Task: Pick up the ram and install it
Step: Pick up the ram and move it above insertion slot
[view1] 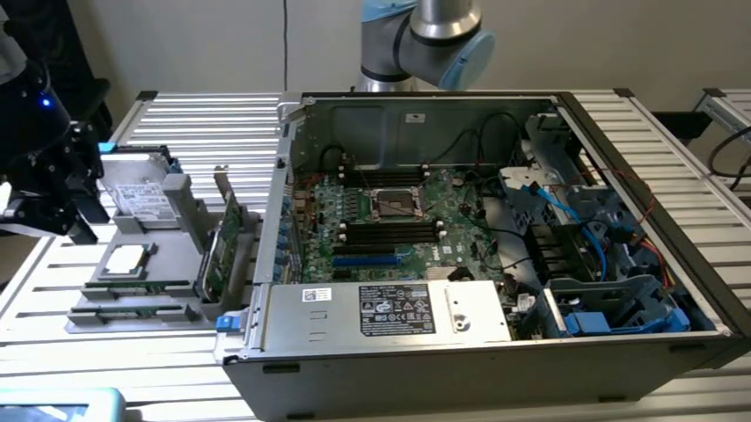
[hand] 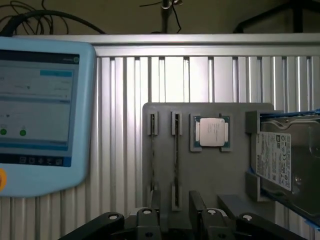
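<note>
Two ram sticks stand on edge in the slots of a grey fixture tray [hand: 210, 175]; in the wrist view they are thin dark strips, one ram stick [hand: 176, 160] in line with the gap between my fingers and the other ram stick [hand: 152, 160] beside it. In the exterior view they show as narrow green strips [view1: 135, 286] at the tray's near end. My gripper [hand: 176, 215] is open, its fingers [hand: 197, 210] apart, above and short of the tray, touching nothing. In the exterior view, the gripper [view1: 77, 224] hangs at the far left, beside the tray.
The tray also holds a CPU [hand: 211, 132], a hard drive [hand: 287, 160] and an upright green expansion card [view1: 217, 255]. A blue teach pendant [hand: 40, 115] lies nearby. The open computer case [view1: 470, 237] stands to the exterior view's right, with black memory slots [view1: 388, 233] on its motherboard.
</note>
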Controlling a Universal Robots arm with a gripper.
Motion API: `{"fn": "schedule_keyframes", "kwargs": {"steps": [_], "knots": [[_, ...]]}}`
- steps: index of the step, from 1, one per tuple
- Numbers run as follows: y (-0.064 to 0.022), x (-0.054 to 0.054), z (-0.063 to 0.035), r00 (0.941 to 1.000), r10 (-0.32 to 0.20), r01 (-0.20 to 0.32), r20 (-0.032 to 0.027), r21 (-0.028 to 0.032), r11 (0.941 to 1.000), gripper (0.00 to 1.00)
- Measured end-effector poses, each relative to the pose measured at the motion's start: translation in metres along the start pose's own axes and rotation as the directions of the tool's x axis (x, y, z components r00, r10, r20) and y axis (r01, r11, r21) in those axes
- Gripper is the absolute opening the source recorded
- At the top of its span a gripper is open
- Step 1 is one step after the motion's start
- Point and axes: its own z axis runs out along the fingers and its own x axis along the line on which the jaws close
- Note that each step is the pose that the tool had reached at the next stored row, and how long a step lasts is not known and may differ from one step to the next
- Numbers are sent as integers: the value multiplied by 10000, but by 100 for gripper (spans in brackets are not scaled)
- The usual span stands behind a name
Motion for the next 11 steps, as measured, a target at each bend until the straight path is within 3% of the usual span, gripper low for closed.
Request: {"fn": "schedule_keyframes", "kwargs": {"steps": [11], "knots": [[7,116,201,9998,-177,177,-1,1,9998,36]]}}
